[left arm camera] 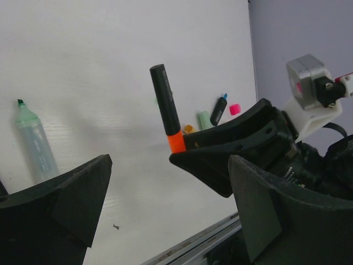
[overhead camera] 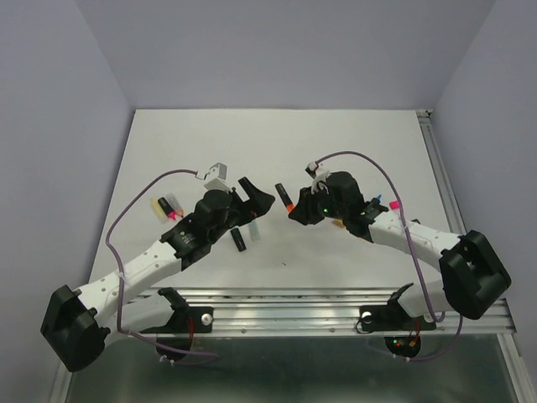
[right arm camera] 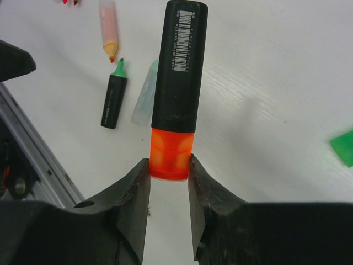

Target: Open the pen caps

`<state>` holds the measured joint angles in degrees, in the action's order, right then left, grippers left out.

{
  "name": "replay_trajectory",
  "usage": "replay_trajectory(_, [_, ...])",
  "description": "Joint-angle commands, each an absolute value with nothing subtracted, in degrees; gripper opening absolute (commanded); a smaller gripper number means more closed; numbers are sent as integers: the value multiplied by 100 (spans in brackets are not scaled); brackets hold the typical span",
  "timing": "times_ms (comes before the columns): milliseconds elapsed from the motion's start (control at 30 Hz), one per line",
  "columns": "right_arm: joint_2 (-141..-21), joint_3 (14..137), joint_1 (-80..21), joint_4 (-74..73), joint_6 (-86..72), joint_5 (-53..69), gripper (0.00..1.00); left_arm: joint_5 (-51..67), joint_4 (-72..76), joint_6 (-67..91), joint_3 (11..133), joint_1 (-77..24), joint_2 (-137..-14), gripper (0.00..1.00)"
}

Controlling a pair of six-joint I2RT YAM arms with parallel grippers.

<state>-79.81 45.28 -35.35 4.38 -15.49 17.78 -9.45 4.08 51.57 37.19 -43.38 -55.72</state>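
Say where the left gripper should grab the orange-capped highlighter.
Likely the black barrel, mid-length, approaching from the left with jaws across it. The right gripper pinches only the orange cap, leaving the whole barrel sticking out free.

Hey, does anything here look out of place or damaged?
Nothing spilled or broken. Only oddity: the right gripper pinches the orange cap alone, so the black barrel juts out unsupported.
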Motion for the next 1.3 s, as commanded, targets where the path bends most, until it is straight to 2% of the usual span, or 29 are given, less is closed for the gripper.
replay_trajectory(0, [-7568,4166,-3761,1362,-2750,2115,1,-563,1159,5370,3665,-4333,-5642,99])
replay_trajectory(233, [-6988,3902,-4148,1477,-3164,2549,1,-361,1546,5467,3726,-4350,-6354,99])
replay_trajectory(467, [-6900,4034,-4333,924,-3094,2400,1,-343,1652,5475,3885,-4386,-6811,83])
replay_trajectory(500, [-6891,4034,-4342,879,-3076,2382,1,-334,1661,5484,3885,-4386,-6829,84])
replay_trajectory(633, [-6899,4078,-4377,660,-2988,2171,1,-343,1626,5511,3876,-4386,-6873,63])
replay_trajectory(667, [-6926,4096,-4377,607,-2945,2127,1,-334,1609,5528,3885,-4386,-6882,53])
replay_trajectory(700, [-6943,4104,-4386,580,-2901,2127,1,-325,1574,5528,3893,-4386,-6899,50])
replay_trajectory(733, [-6996,4122,-4394,563,-2874,2101,1,-290,1556,5511,3920,-4386,-6926,43])
replay_trajectory(833, [-7092,4192,-4395,449,-2804,1934,1,-246,1442,5476,4025,-4386,-7031,15])
replay_trajectory(867, [-7145,4210,-4403,422,-2778,1881,1,-281,1372,5510,4060,-4386,-7092,0])
replay_trajectory(1133, [-6953,3851,-4718,475,-2768,2259,1,-1703,678,5459,4753,-4324,-7347,0])
replay_trajectory(1267, [-6671,3289,-5325,325,-3267,2399,1,-2100,554,5291,5123,-3745,-7409,0])
